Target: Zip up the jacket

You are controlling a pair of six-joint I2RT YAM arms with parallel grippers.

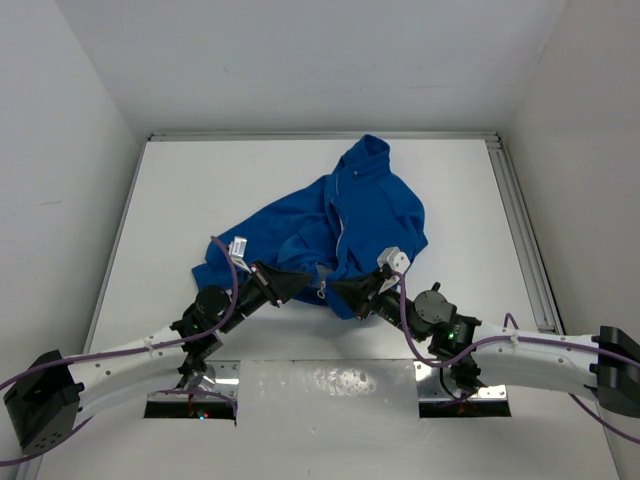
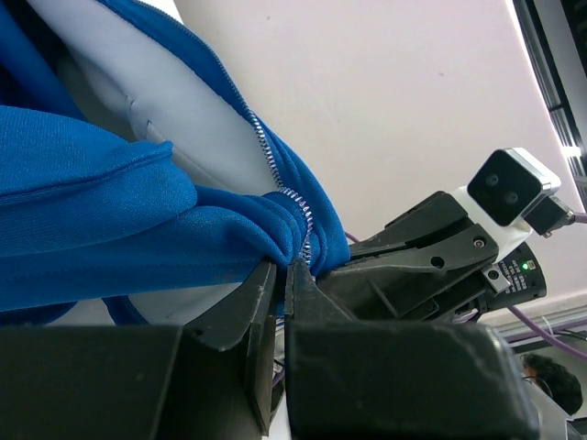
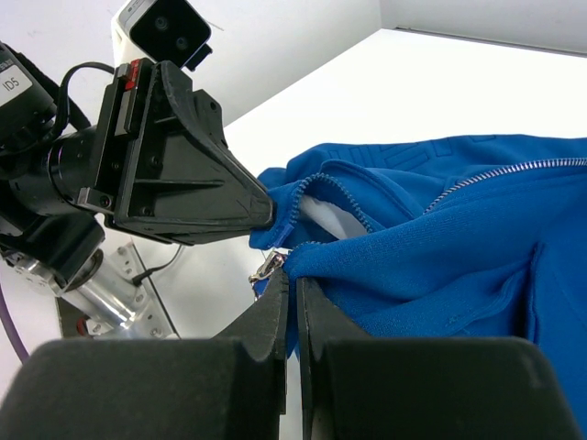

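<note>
Left wrist view showed the left end effector with its blocky black fingers pressed nearly together on a bunched fold of the jacket hem, right where the toothed silver zipper ended. The right end effector was likewise clamped on the soft blue fleece edge, with a small metal pull dangling just beside its tips. The two wedge-shaped tips sat close together. The jacket lay crumpled mid-table, collar at the far end, front gaping over a pale lining.
</note>
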